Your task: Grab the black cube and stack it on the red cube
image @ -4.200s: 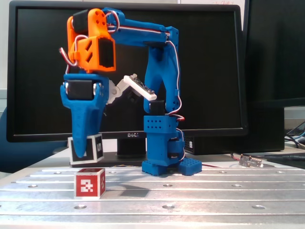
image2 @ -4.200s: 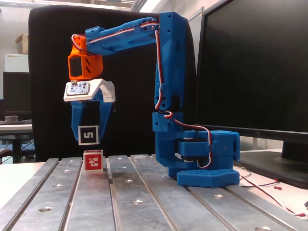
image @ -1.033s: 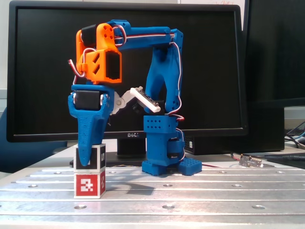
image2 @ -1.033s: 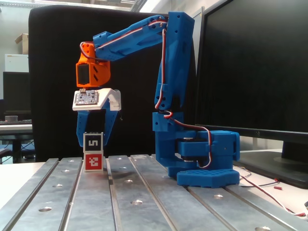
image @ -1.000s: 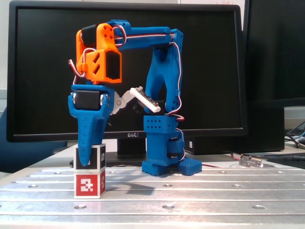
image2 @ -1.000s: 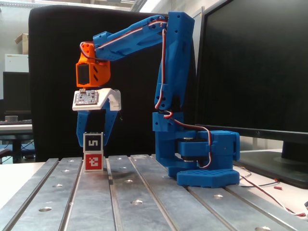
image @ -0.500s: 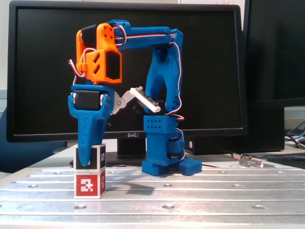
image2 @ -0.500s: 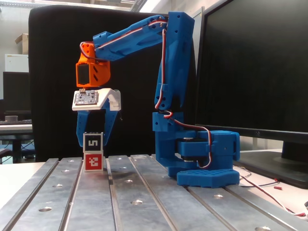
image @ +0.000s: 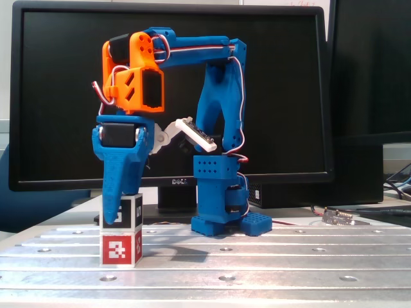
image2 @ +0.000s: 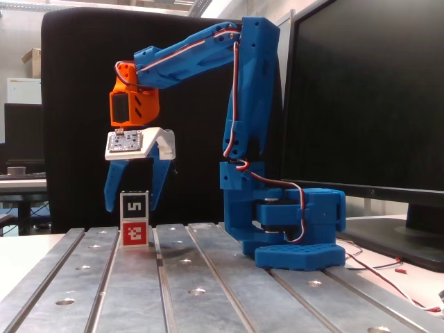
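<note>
Bare slotted table [image2: 208, 291] around stacked cubes [image2: 134, 220]

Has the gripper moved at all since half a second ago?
Yes. In a fixed view the gripper has opened: its left finger has swung out leftward, away from the black cube, which stays put on the red cube.

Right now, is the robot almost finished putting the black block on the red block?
Nearly. The small black cube marked 5 already sits squarely on the red cube with the white pixel pattern. The blue gripper has its fingers spread on either side of the black cube, seemingly letting go. All that seems left is lifting away without bumping the stack.
</note>
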You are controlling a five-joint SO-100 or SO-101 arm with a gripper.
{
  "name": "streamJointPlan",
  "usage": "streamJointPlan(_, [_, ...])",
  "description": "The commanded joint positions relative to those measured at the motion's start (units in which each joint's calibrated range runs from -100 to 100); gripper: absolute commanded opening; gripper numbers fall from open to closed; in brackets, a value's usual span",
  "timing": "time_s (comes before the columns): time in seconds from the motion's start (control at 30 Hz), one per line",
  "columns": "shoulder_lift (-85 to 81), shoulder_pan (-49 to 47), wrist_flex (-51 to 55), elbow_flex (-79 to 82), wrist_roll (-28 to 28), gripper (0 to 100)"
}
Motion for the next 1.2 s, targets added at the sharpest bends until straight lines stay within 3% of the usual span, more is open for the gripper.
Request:
streamJointPlan(0.0, [-1.86,0.24,0.46,-0.81,0.18,36])
streamJointPlan(0.77, [-1.61,-0.20,22.44,-22.61,0.23,37])
streamJointPlan(0.93, [-1.86,-1.16,22.95,-24.06,0.23,36])
streamJointPlan(1.03, [-1.86,-1.90,22.95,-24.15,0.18,31])
streamJointPlan(1.17, [-1.94,-5.96,22.95,-25.32,-0.19,12])
